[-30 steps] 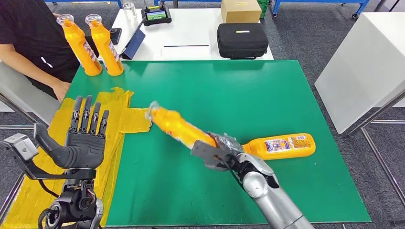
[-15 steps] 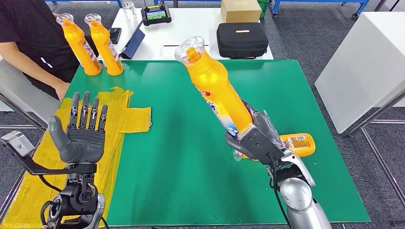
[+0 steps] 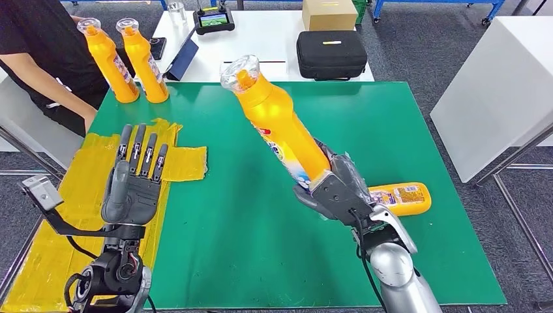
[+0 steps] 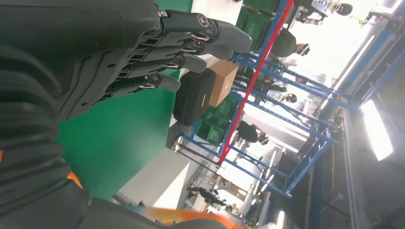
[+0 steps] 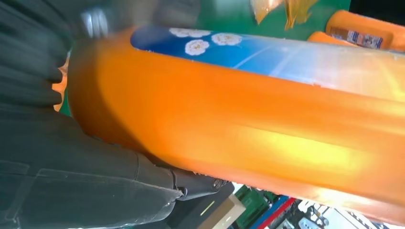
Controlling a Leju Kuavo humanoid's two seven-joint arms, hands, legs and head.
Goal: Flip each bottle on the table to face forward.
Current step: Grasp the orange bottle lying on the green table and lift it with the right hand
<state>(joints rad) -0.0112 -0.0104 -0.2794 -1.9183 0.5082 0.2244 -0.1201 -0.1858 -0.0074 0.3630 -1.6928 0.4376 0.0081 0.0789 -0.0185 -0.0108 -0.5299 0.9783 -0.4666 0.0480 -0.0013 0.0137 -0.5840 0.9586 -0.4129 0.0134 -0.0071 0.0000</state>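
Green-topped desk point(image 3: 365, 124) in a workshop; white table behind it carrying a black case point(image 3: 330, 55) and a cardboard box point(image 3: 328, 14). Blue racking visible in the left wrist view.

Far left: person in a black shirt point(image 3: 39, 45) at the desk edge. Two orange bottles point(image 3: 124, 60) upright, side by side, at the back left corner of the desk. Yellow sheet point(image 3: 78, 189) spread over the left side of the desk.

Left hand point(image 3: 134, 186) raised above the yellow sheet, fingers straight and apart, holding nothing; same in the left wrist view point(image 4: 119, 57).

Centre: held orange bottle point(image 3: 277, 127) off the desk, tilted, clear cap up and leaning toward the back left. Gripped around the base by the right hand point(image 3: 336, 189). Blue flowered label point(image 5: 267, 50) on this bottle in the right wrist view.

Right: one more orange bottle point(image 3: 401, 197) lying flat on the green surface just behind the right hand, label up.
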